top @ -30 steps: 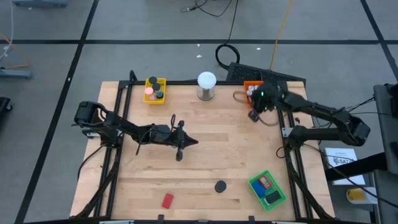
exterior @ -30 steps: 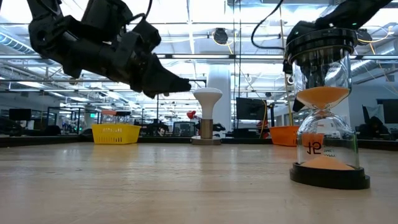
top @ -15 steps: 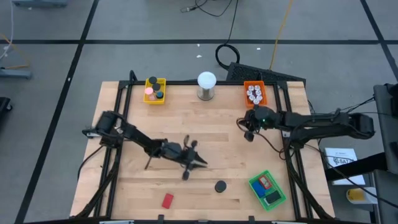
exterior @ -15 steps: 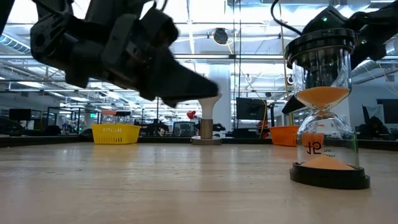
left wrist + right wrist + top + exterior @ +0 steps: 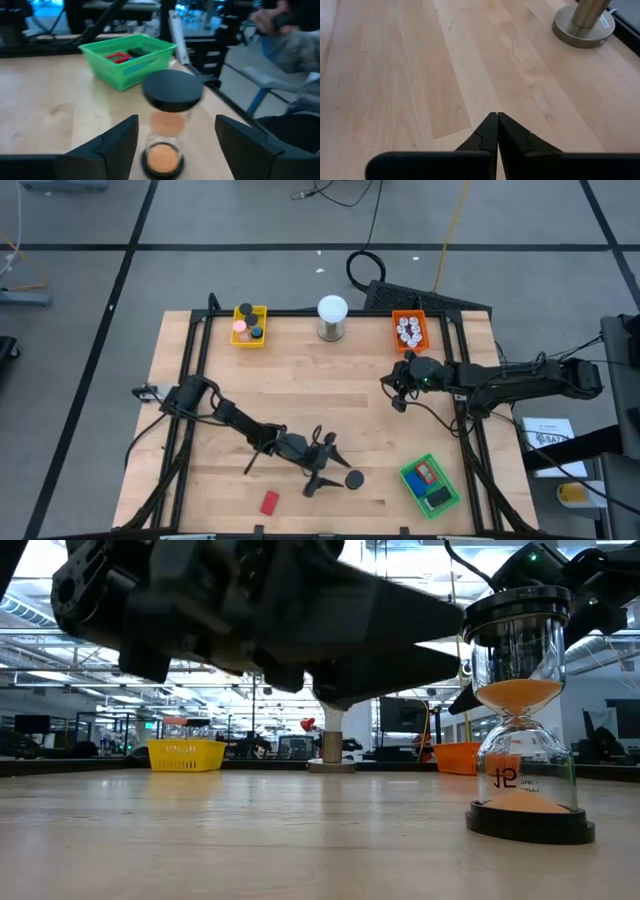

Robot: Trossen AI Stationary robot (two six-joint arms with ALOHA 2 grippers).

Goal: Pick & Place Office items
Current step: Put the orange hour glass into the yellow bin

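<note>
Step in hand: left tool [image 5: 172, 145] approaching the hourglass [image 5: 170, 122], lower centre of the worktop [image 5: 330, 395] in the high view
Left tool: fingers spread wide, flanking the hourglass, not touching
Right tool [image 5: 497, 131]: shut, empty, hanging mid-right
Hourglass: upright, black caps, orange sand
Next move: advance, then close on the glass
Red block [image 5: 269, 502]: lies lower left, untouched

A light wooden table [image 5: 340, 395] carries a yellow tray [image 5: 250, 326], an orange tray [image 5: 409, 331], a green tray [image 5: 431, 486], a white ball lamp [image 5: 332, 318], an hourglass [image 5: 354, 479] and a red block [image 5: 269, 502].
</note>
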